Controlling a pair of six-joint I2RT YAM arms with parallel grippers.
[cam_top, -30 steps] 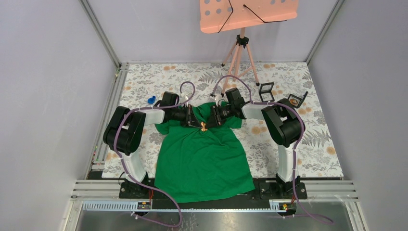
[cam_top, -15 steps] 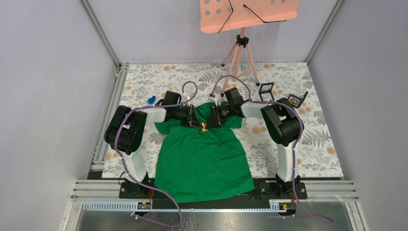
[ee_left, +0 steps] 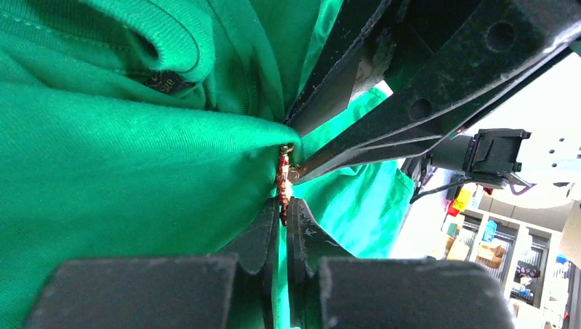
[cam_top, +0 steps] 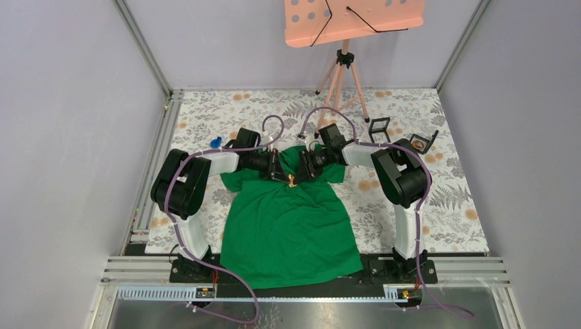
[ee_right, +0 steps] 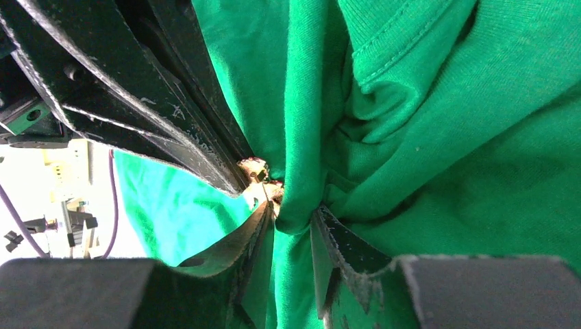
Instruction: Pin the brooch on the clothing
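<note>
- The small reddish-gold brooch (ee_left: 282,179) sits against the upper chest of the bright green soft-fabric T-shirt (cam_top: 291,229), just below its round neck.
- The T-shirt lies spread on the table with its hem toward my bases. Its chest fabric is gathered into a ridge between my two grippers.
- My left gripper (ee_left: 285,205) is pinched almost closed on the brooch, with a sliver of green cloth between its fingers.
- My right gripper (ee_right: 291,221) is clamped on a fold of the T-shirt, just beside the brooch.
- The two grippers meet tip to tip, one from each side.
- A white cloth with a flower-and-fern print (cam_top: 445,205) covers the table.
- At the far edge stands a salmon-pink perforated music stand (cam_top: 353,20) on a tripod.
- Two small black open boxes (cam_top: 379,127) lie far right, and a small blue object (cam_top: 215,142) lies beside my left arm.
</note>
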